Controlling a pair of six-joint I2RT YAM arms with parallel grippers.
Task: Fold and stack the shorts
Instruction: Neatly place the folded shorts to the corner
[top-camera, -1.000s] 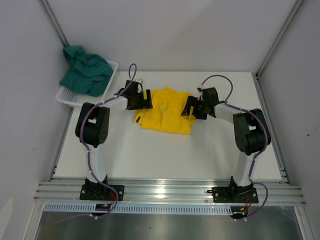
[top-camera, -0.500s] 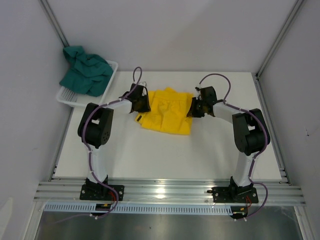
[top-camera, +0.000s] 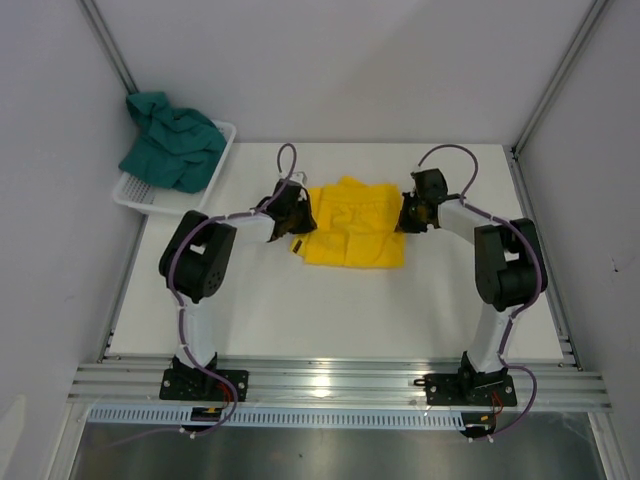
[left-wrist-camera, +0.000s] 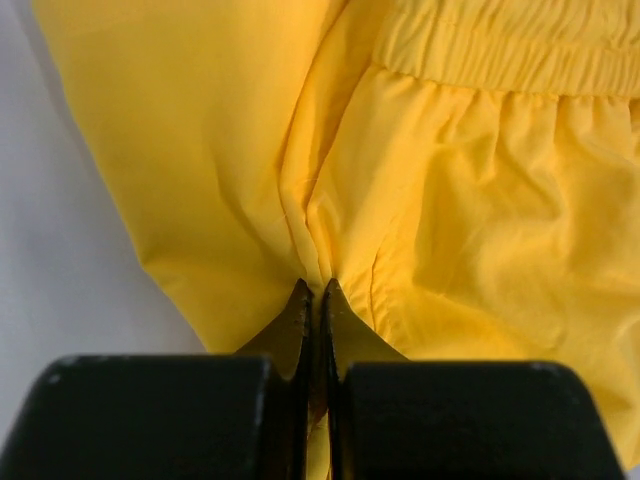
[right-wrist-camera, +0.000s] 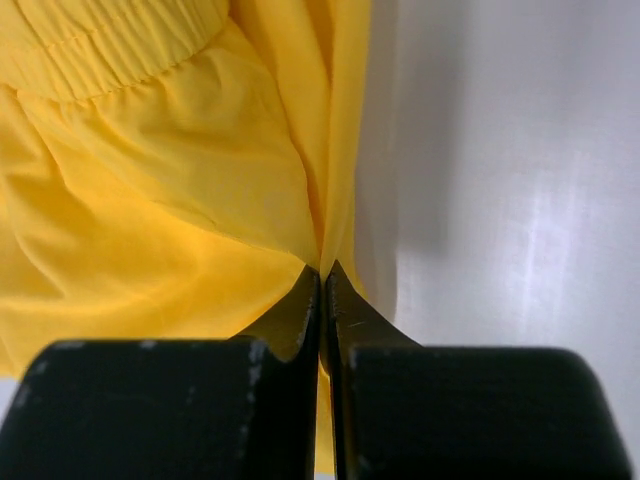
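Observation:
The yellow shorts (top-camera: 352, 222) lie rumpled on the white table between my two arms. My left gripper (top-camera: 297, 208) is shut on their left edge; the left wrist view shows yellow fabric (left-wrist-camera: 450, 200) pinched between the closed fingertips, gripper (left-wrist-camera: 316, 290). My right gripper (top-camera: 410, 212) is shut on their right edge, with a fold of the shorts (right-wrist-camera: 150, 200) caught between its tips, gripper (right-wrist-camera: 322, 270). The elastic waistband (left-wrist-camera: 510, 50) runs along the far side. The teal-green shorts (top-camera: 172, 140) sit heaped in the basket at the back left.
A white mesh basket (top-camera: 135, 192) stands at the table's back left corner against the left wall. Grey walls with metal posts close the left, back and right sides. Bare table (top-camera: 330, 310) lies between the shorts and the arm bases.
Both grippers have gone from open to shut, each pinching an edge of the yellow shorts. Both have moved to the right, and the shorts have shifted right with them.

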